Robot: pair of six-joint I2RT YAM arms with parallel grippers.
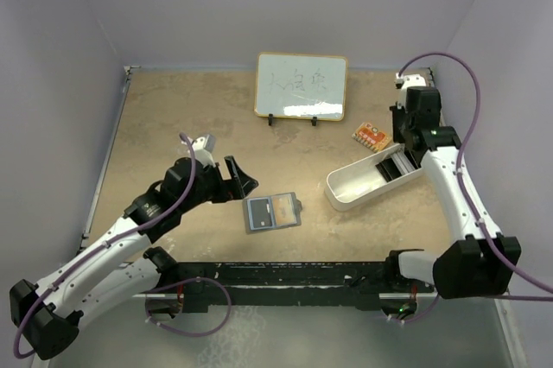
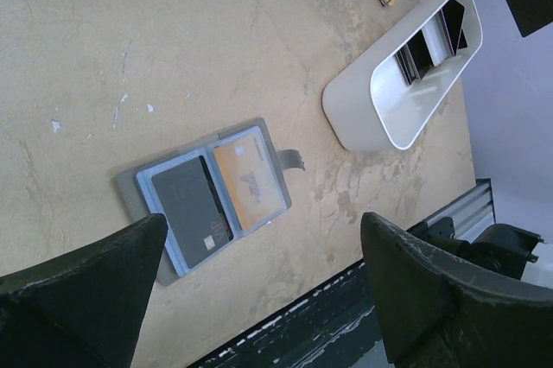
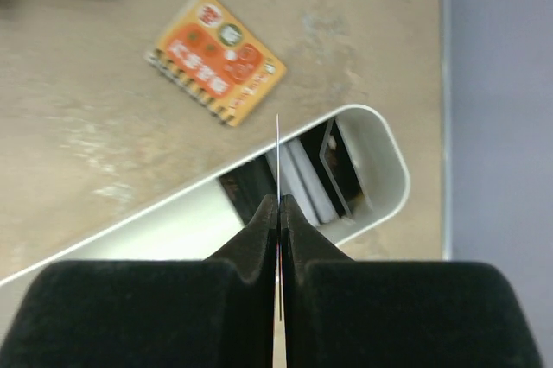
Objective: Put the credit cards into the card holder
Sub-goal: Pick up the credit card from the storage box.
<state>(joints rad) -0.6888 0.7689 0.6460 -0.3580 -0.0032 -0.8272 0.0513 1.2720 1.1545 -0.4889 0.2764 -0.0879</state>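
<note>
The card holder [image 1: 271, 212] lies open on the table, grey with light blue pockets [image 2: 207, 199]. A dark card [image 2: 192, 210] sits in its left pocket and an orange-gold card [image 2: 249, 180] in its right. My left gripper [image 1: 232, 182] hovers just left of the holder, open and holding nothing [image 2: 263, 228]. My right gripper [image 1: 397, 163] is above the white tray, shut [image 3: 278, 201] on a thin card [image 3: 277, 148] seen edge-on; I cannot tell that card's colour. Other cards [image 3: 333, 169] stand upright in the tray's far end.
The white oblong tray [image 1: 359, 185] lies at an angle right of the holder. Behind the tray lies an orange patterned notebook [image 1: 370, 136] with a spiral binding. A small whiteboard [image 1: 301, 85] stands at the back. A black rail [image 1: 285, 275] runs along the near edge.
</note>
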